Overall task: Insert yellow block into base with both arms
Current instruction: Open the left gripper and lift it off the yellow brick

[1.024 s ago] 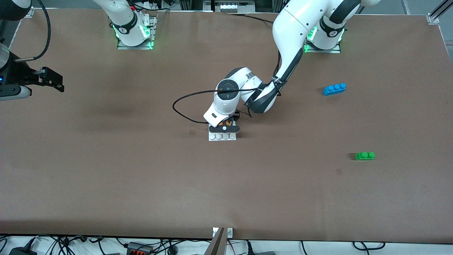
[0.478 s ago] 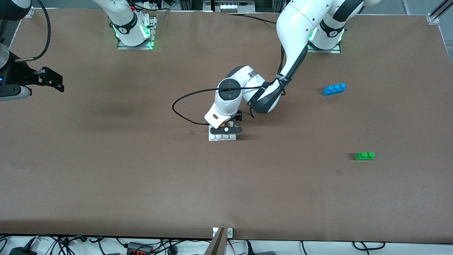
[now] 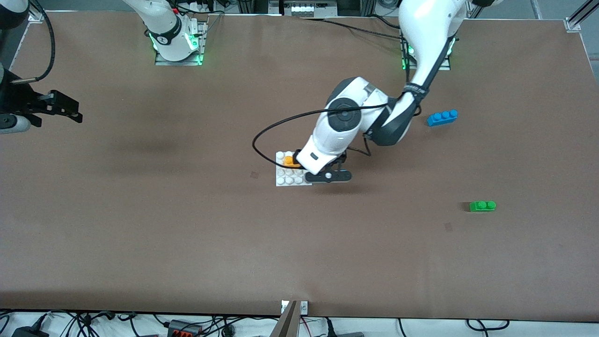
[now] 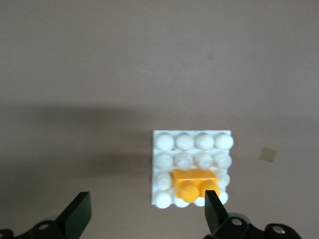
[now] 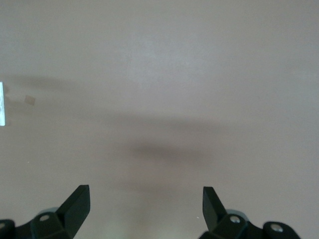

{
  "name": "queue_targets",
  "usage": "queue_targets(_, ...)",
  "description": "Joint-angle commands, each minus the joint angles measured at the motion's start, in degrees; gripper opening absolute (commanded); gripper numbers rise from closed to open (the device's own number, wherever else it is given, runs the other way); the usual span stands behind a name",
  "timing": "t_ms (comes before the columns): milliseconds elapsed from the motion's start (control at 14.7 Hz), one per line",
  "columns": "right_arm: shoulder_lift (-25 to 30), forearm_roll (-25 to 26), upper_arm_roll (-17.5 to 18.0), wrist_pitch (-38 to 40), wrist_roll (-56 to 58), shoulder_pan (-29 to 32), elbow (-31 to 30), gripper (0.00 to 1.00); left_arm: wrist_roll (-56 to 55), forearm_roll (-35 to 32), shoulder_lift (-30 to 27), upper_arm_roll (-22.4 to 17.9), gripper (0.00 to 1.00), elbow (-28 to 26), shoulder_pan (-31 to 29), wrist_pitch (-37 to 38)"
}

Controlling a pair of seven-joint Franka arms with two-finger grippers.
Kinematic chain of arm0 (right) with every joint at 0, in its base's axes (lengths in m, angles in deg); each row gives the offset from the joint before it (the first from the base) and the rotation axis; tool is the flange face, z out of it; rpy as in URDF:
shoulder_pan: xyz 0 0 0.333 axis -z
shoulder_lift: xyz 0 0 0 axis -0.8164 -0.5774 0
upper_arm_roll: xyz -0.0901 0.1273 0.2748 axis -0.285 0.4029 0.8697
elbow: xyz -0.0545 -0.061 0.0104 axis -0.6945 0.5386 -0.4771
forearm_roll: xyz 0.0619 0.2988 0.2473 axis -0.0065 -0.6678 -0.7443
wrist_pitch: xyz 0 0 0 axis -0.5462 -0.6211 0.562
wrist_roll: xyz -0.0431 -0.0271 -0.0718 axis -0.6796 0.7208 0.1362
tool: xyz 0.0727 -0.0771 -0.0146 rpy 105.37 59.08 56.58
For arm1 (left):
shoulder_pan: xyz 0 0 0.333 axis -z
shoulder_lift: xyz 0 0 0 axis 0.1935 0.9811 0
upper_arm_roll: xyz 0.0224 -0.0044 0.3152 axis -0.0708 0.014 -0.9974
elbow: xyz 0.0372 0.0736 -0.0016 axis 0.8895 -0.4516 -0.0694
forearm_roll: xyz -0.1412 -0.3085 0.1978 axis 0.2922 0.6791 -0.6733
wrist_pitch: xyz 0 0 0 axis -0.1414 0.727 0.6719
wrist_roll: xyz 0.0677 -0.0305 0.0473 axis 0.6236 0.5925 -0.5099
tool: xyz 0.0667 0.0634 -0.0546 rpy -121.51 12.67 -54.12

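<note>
Left pincer (image 4: 144,219): mine, fingers spread wide, holding nothing, up over the tabletop (image 3: 140,224) beside the base, mid-table. Right pincer (image 5: 144,209): mine, spread equally wide, empty, waiting over the table edge at the right arm's end. Base (image 3: 286,176): white studded plate, mid-table. Yellow block (image 3: 291,161): seated on the base's studs, in the second row from one edge.
</note>
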Motion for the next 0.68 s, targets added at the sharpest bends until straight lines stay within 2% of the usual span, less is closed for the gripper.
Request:
queue_targets(0, -1.16, -1.14, -0.42, 0.7, 0.72, 1.0, 3.61, 1.0, 7.71, 1.77, -9.35, -0.11, 1.0, -12.16, -3.77, -0.15)
queue_targets(273, 0.33, -1.23, -0.24, 2.98, -0.78, 0.64, 2.3, 1.0, 16.7, 1.68, -17.35, -0.02, 1.0, -21.67, -13.69, -0.06)
queue_targets(614, 1.13, -2.11, -0.24, 3.33, -12.01, 0.73, 1.41, 1.0, 20.57, 1.42, -26.94, -0.02, 1.0, -27.92, -26.08, 1.61)
